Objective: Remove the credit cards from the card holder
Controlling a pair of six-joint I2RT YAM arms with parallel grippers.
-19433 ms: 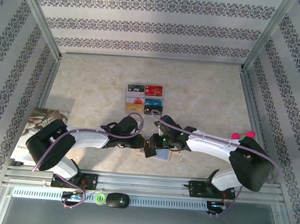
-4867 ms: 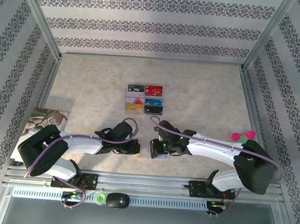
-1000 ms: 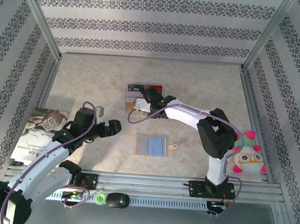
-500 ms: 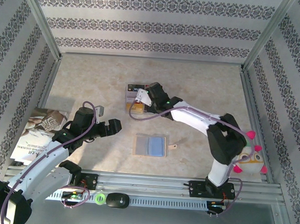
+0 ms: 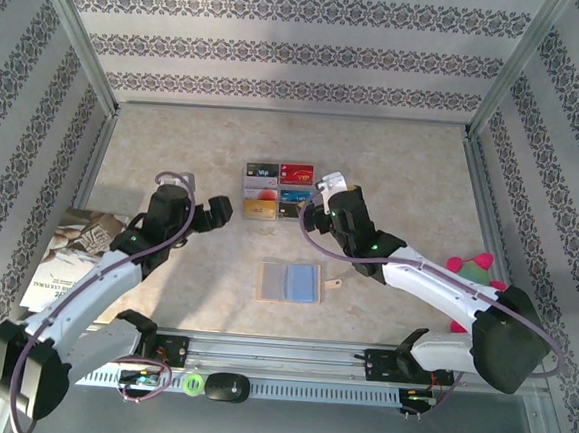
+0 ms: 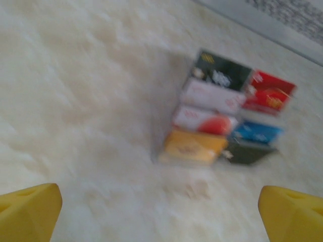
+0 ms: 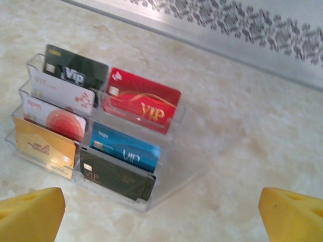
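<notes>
Right gripper had backed off since a second ago. It was sitting right over the rack with its jaws nearly closed. By this moment it was just off the rack's right side with the jaws spread wide and nothing between them. My guess is it had just dropped a card in there, so one more was out of the card holder. The cards stood neatly in their tiers.

Left gripper had also crept forward, from nearer the card holder up to the rack's left side. It was wide open and empty too.

The card holder itself hadn't budged. It lay unfolded flat on the table, between the arms and nearer their bases, grey-blue panels up and strap tab out to the right. I couldn't spot any card poking out of it from above, but it was too small to be sure. If it really was empty, the job looked about done.

Pose-wise, the right arm stretched low across the table toward the left, wrist aimed at the rack. The left arm reached forward with its gripper pointing right at the same spot.
</notes>
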